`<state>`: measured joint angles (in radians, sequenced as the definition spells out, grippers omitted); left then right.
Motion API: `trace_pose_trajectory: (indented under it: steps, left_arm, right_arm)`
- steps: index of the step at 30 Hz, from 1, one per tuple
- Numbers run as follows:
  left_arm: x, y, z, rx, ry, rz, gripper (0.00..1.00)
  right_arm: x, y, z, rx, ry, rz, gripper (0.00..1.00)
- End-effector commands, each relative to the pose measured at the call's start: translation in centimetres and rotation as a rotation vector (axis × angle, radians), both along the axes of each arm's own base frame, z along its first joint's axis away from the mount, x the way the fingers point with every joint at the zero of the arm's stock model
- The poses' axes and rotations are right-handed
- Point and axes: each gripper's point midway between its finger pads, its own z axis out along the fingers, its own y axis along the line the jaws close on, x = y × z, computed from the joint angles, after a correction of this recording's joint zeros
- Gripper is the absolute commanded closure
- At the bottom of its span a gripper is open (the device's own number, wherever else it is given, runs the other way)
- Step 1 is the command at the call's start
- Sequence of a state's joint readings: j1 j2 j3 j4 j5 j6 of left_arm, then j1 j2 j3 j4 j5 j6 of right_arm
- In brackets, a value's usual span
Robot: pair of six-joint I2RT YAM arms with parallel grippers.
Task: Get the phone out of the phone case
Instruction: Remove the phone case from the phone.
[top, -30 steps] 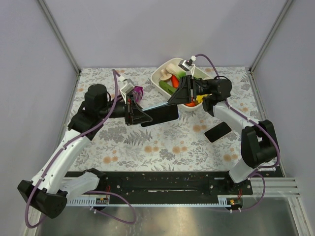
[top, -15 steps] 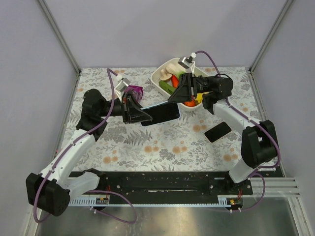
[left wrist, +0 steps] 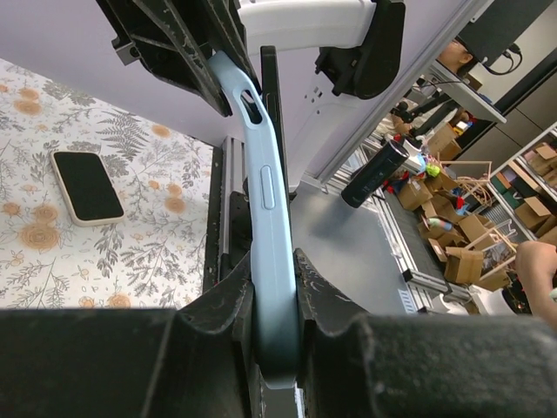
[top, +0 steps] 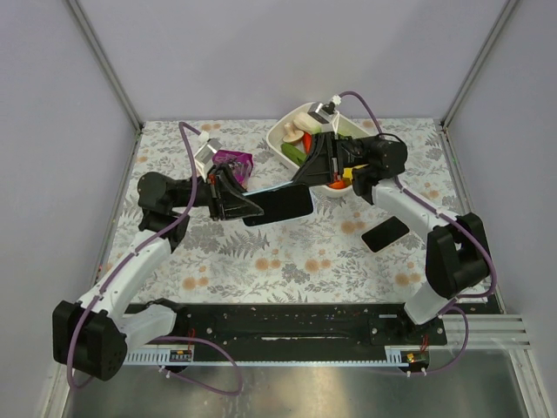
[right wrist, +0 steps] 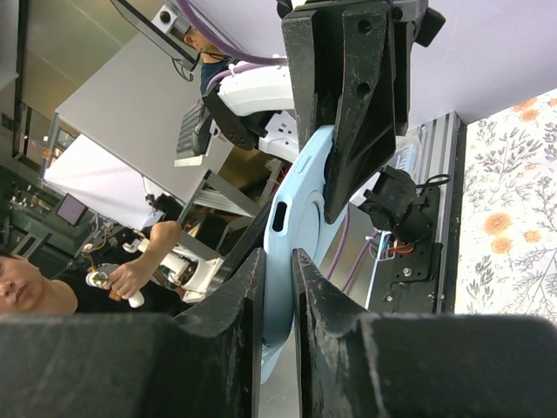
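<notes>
A floral-print table point(top: 261, 261) between pale lilac walls, and I have the phone point(top: 278, 207) held in the air over its middle, nothing under it. The left gripper point(left wrist: 275, 300) is pinched on the near end of the pale blue phone case point(left wrist: 265, 200). The right gripper point(right wrist: 277, 287) is pinched on the case's far end. In the left wrist view the case's rim bows away from the dark slab. I judge the case soft and springy, best peeled by a corner of its rim. The phone looks stiff, slick and breakable, so I'd take it by its long edges. A bowl point(top: 275, 138) of toy food sits just behind the right claw, a purple box point(top: 233, 162) is by the left one, and a second phone point(top: 385, 233) lies on the right
</notes>
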<state>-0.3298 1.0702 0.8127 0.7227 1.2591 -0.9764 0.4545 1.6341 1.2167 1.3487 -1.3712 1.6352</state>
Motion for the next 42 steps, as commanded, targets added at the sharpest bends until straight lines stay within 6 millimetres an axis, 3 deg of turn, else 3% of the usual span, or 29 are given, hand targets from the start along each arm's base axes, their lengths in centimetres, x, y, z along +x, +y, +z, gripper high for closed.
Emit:
trace_pose_trajectory:
  steps: [1, 20, 26, 27, 29, 33, 36, 42]
  left_arm:
    - [0.1, 0.9, 9.7, -0.319, -0.322, 0.167, 1.0]
    - [3.4, 2.3, 10.4, -0.369, -0.278, 0.311, 1.0]
    - [4.1, 1.9, 9.9, -0.317, -0.254, 0.317, 1.0]
    - [4.2, 1.8, 9.4, -0.297, -0.257, 0.317, 1.0]
    - [4.3, 1.7, 8.5, -0.264, -0.264, 0.316, 1.0]
    - [4.5, 1.5, 6.3, -0.188, -0.279, 0.315, 1.0]
    - [4.9, 1.6, 6.0, -0.166, -0.291, 0.334, 1.0]
    - [5.4, 1.9, 6.1, -0.141, -0.301, 0.348, 1.0]
  right_arm:
    - [-4.1, 2.5, -5.3, -0.055, -0.094, 0.19, 1.0]
    - [-4.5, 3.1, -8.9, -0.088, -0.039, 0.209, 1.0]
    - [-4.6, 3.0, -7.6, -0.09, -0.057, 0.226, 1.0]
    - [-4.5, 2.8, -7.0, -0.083, -0.07, 0.219, 0.96]
    - [-4.3, 2.4, -6.0, -0.088, -0.082, 0.217, 0.78]
    - [-3.6, 1.2, -4.4, -0.105, -0.098, 0.198, 0.68]
    - [-3.5, 0.4, -4.5, -0.132, -0.095, 0.196, 0.5]
    - [-2.6, -1.3, -4.0, -0.162, -0.12, 0.162, 0.46]
